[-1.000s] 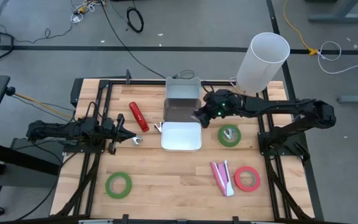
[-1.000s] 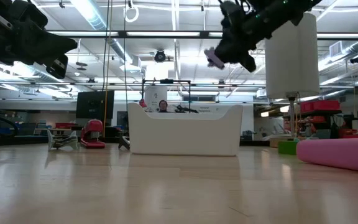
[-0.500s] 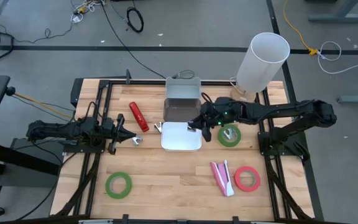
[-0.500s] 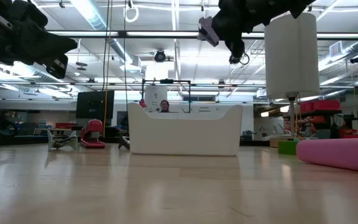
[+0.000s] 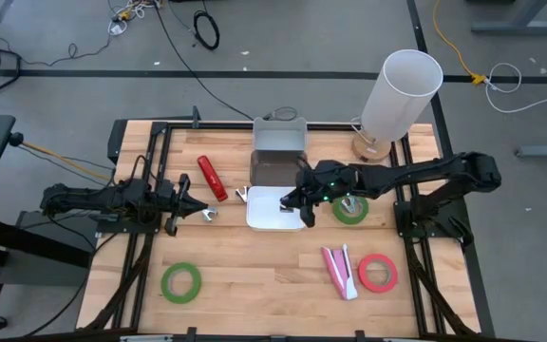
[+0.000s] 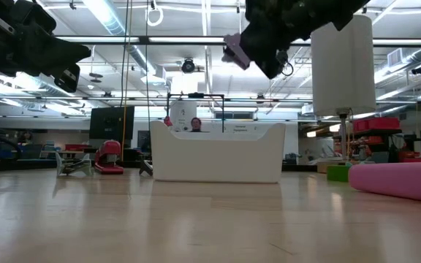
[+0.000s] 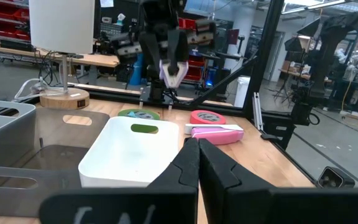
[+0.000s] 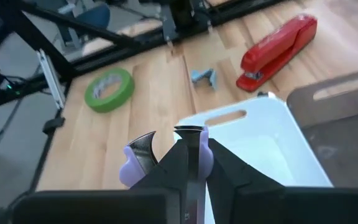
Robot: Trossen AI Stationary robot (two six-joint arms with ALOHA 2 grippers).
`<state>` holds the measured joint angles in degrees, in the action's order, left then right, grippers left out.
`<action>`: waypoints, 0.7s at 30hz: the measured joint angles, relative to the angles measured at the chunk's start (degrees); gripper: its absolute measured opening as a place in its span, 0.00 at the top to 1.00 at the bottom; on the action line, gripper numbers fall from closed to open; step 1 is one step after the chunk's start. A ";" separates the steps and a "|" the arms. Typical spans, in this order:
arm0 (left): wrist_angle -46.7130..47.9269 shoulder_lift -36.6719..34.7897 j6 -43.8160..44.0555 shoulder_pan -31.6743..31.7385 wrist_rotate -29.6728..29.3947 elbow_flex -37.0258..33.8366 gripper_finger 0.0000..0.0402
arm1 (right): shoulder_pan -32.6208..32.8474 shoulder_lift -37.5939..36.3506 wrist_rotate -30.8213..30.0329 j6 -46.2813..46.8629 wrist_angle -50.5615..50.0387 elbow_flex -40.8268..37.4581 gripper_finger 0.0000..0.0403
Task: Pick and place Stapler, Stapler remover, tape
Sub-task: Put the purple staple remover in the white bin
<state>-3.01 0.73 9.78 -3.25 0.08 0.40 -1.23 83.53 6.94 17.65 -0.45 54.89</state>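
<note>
Remover carried over the white bin.
High view: the right gripper (image 5: pixel 299 199) has been brought from the grey bin (image 5: pixel 278 157) to above the white bin (image 5: pixel 275 209). Right wrist view: the purple staple remover (image 8: pixel 143 163) is pinched in nearly shut fingers. Release is judged next. The left gripper (image 5: pixel 184 207) waits shut, empty.

White paper roll (image 5: pixel 403 90) upright at the table's (image 5: pixel 254 275) far edge

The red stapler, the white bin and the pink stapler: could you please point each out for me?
red stapler (image 5: pixel 211 178), high view, mid body.
white bin (image 5: pixel 275 226), high view, near rim.
pink stapler (image 5: pixel 340 271), high view, mid body.
</note>
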 joint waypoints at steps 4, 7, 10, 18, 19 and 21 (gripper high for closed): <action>-0.02 -0.02 0.01 0.02 -0.01 -0.01 0.99 | 0.24 3.77 0.00 -0.12 1.67 0.00 0.89; -0.02 -0.02 0.00 0.02 -0.02 0.00 0.99 | 0.21 6.57 0.00 -0.15 2.53 0.00 0.89; 0.00 -0.02 0.01 0.01 -0.01 -0.01 0.99 | 0.21 9.49 -0.01 -0.15 3.27 0.00 0.89; 0.00 -0.01 0.00 0.02 0.00 -0.01 0.99 | 0.21 16.01 0.03 1.33 3.12 0.00 0.89; 0.00 -0.01 0.01 0.01 -0.01 -0.01 0.99 | 0.21 16.48 0.09 1.35 3.22 0.00 0.89; 0.00 -0.02 0.02 0.01 0.00 0.00 0.99 | 0.21 17.16 0.11 1.36 3.09 0.00 0.89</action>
<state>-3.01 0.71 9.80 -3.24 0.08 0.40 -1.02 100.68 7.05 19.00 2.64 54.89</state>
